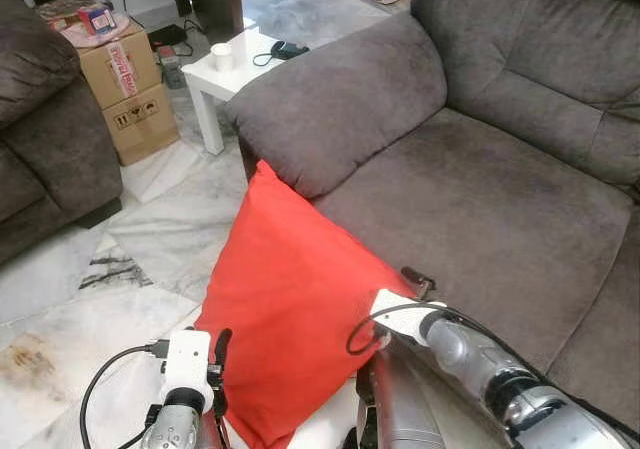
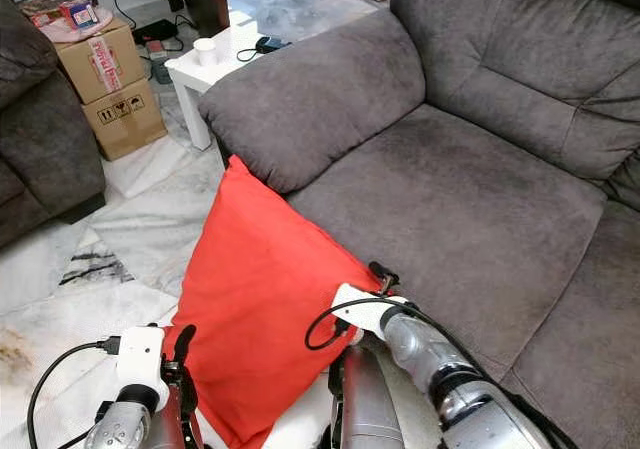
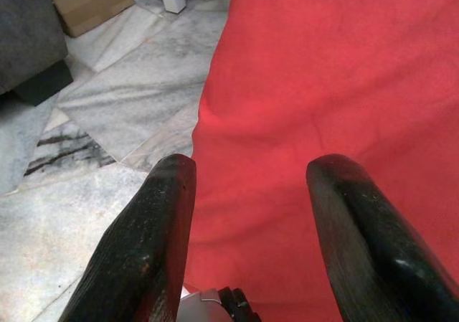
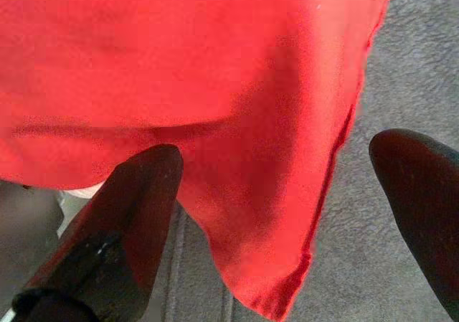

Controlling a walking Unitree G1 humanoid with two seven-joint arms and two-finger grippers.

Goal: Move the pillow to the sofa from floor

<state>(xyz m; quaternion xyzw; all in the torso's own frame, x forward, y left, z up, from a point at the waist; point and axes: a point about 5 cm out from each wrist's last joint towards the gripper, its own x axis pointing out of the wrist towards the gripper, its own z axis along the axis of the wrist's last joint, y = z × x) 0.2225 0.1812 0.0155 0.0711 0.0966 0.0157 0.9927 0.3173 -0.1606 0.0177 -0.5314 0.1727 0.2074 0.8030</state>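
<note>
The red pillow (image 1: 290, 309) stands on edge on the marble floor (image 1: 150, 239), its upper corner leaning against the front of the grey sofa (image 1: 480, 199) just below the armrest. One side edge lies against the sofa's seat front.

The left gripper (image 3: 251, 229) sits at the pillow's lower floor-side edge, fingers spread apart with red fabric between and beyond them; nothing is clamped. The right gripper (image 4: 287, 214) is at the pillow's sofa-side corner, fingers wide apart, the corner hanging between them ungripped.

Beyond the armrest stands a white side table (image 1: 235, 74) carrying a white cup (image 1: 221, 56). Stacked cardboard boxes (image 1: 128, 89) sit beside a second sofa (image 1: 40, 139).
</note>
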